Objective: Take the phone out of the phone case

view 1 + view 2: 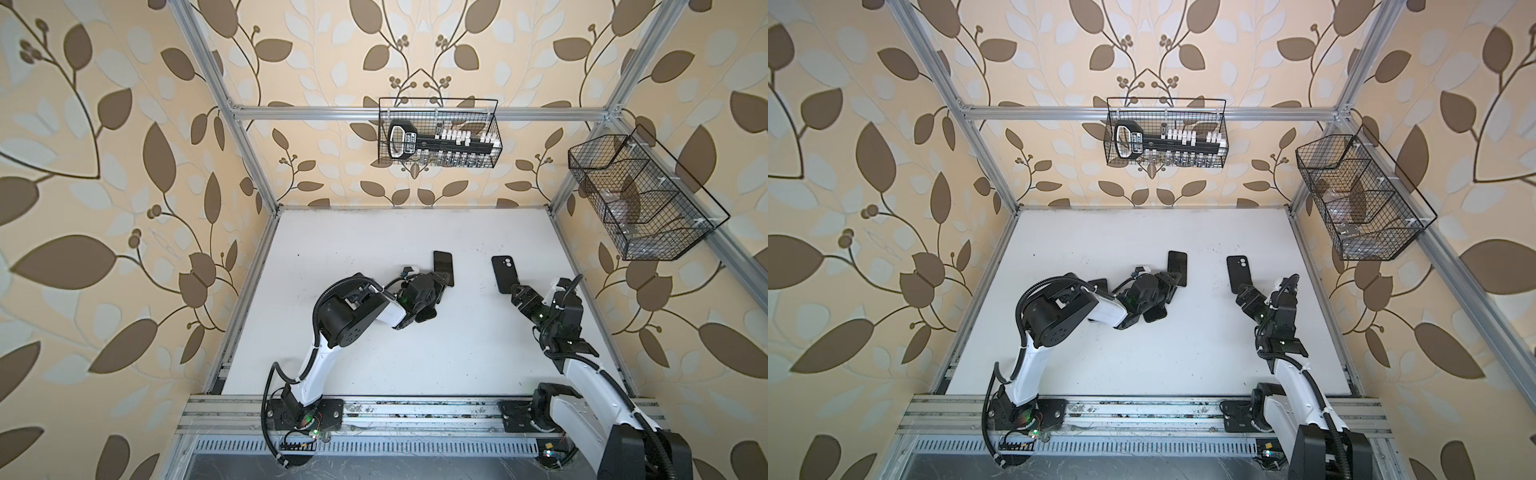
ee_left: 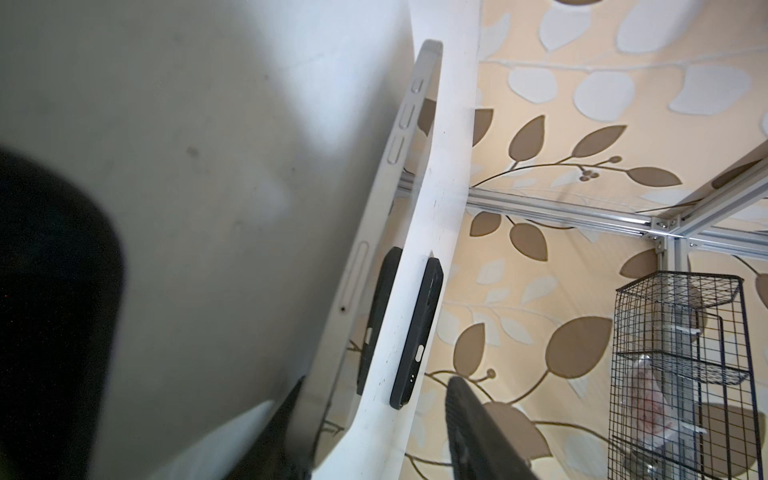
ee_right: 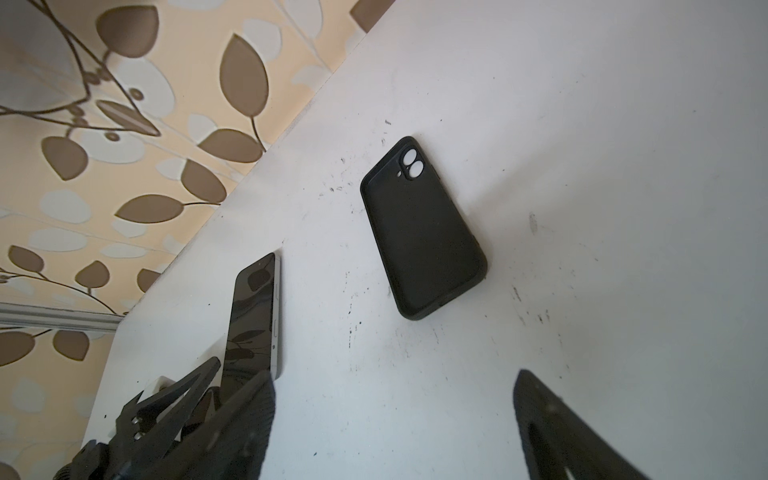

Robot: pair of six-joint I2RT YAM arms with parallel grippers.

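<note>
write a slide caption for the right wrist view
Empty matte black phone case on the white table, apart from the silver-edged dark-screened phone; open right gripper hovers near the case.

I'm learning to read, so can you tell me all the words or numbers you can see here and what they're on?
Nothing here can be read.
Label on the black tool in the wire basket: pale marks, too blurred to read.
Phone: no writing shows.
Phone case: no writing shows.
</note>
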